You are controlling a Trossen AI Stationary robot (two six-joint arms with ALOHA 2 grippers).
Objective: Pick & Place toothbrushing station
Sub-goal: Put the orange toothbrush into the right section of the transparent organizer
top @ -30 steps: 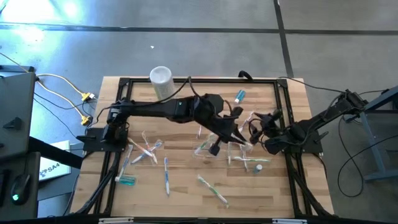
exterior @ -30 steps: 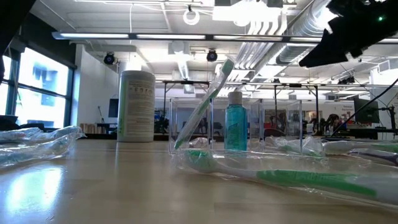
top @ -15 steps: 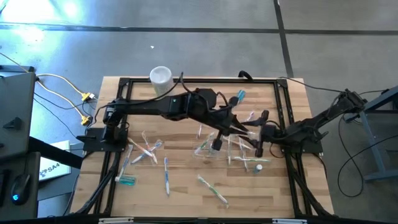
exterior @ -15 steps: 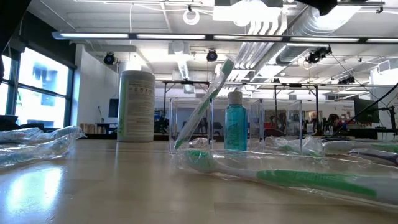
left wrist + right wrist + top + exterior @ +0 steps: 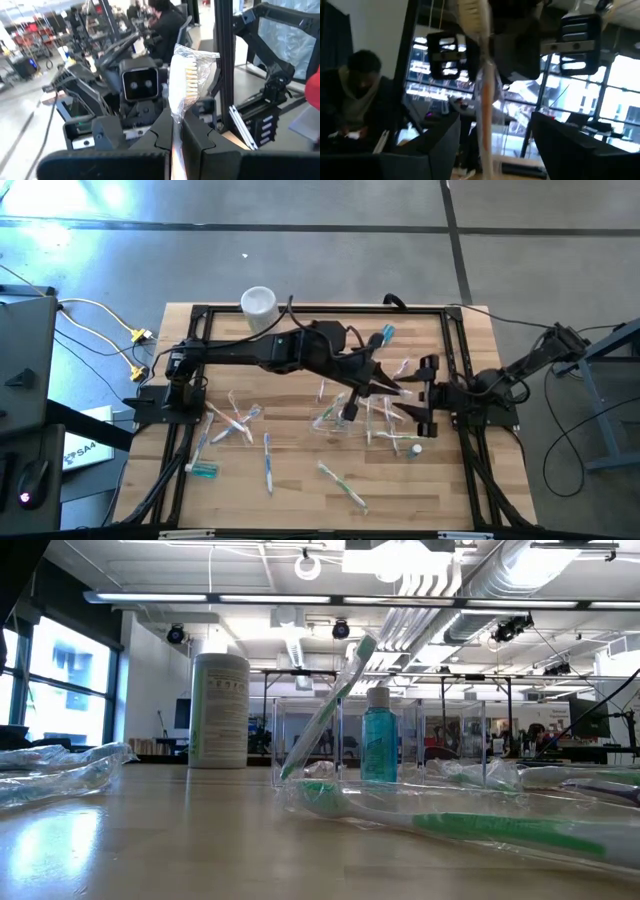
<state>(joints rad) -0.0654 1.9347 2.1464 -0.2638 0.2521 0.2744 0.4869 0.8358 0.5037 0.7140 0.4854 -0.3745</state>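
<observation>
My left gripper (image 5: 385,387) reaches over the table's middle, raised, and is shut on a wrapped white toothbrush (image 5: 191,75). The brush's bristle head sticks out past the fingers toward my right gripper (image 5: 427,395). My right gripper is open and faces the left one. In the right wrist view its fingers stand on either side of the toothbrush (image 5: 482,95) without clearly touching it. The small clear cup (image 5: 308,745) stands on the table with a green toothbrush (image 5: 335,700) leaning in it. My left gripper pinches the wrapped toothbrush's handle (image 5: 176,131) between its two fingers, below the bristle head. The fingers lie along the handle and point toward the table's right edge. The brush is lifted clear of the table, its head (image 5: 192,70) beyond the fingertips.
Several wrapped toothbrushes lie loose on the wooden table (image 5: 240,420) (image 5: 268,463) (image 5: 342,485) (image 5: 395,435). A teal tube (image 5: 203,470) lies near left. A teal bottle (image 5: 386,334) and a tall white cylinder (image 5: 258,305) stand at the far edge. A black frame (image 5: 300,310) rims the table.
My left gripper has risen a little with the toothbrush. My right gripper has risen out of the low view's top, turned to face the left one and moved so that its fingers now stand on either side of the brush.
</observation>
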